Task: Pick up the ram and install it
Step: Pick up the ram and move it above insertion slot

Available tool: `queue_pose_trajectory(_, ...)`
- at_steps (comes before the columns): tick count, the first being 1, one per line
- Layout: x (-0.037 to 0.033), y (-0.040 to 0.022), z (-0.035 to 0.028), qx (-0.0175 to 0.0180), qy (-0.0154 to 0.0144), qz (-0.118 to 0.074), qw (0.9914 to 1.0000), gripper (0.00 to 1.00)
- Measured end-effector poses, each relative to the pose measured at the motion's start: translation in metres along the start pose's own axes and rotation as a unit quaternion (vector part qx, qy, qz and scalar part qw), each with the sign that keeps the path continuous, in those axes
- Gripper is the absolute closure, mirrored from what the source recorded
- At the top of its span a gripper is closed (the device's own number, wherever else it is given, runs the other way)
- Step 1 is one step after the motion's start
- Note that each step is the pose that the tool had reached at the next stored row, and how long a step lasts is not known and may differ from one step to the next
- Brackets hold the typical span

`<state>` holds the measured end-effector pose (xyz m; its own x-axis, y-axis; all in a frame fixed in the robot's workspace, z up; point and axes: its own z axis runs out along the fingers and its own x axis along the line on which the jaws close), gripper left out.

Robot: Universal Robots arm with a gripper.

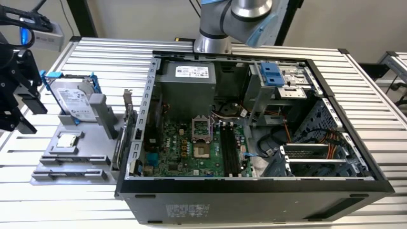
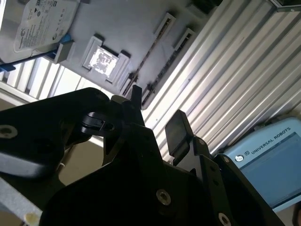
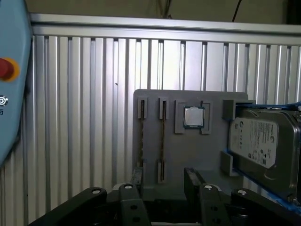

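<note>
A robot arm's gripper [image 3: 163,178] hangs over a grey holder tray [image 3: 207,153] on a slatted aluminium table [image 1: 108,52], at the exterior view's left of an open computer case [image 1: 254,202]. In both wrist views its two black fingers [image 3: 190,176] are spread wide apart with nothing between them. The ram [image 3: 162,139], seen edge-on as a thin dark strip, stands in the tray between a pair of small end brackets, untouched and clear of the fingertips. In the first wrist view it lines up with the gap between the fingers. It sits beside a square silver processor chip [image 3: 193,117] resting in its own recess. On the chip's other side is a silver hard drive [image 3: 258,146] in a blue frame at the tray's end. Inside the case, the green motherboard [image 1: 178,148] lies exposed, with long black memory slots [image 1: 230,148] running alongside the processor socket. None of those slots is filled. A pale blue control unit [image 3: 11,70] with a red button lies on the table near the tray.
</note>
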<state>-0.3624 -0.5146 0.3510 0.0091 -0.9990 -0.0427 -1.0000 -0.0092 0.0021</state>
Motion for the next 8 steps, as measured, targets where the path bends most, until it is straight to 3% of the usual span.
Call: queue_pose_trajectory(8,0.0006,0.0000,0.0061,-0.0001,0.0001,0.000,1.00000,0.00)
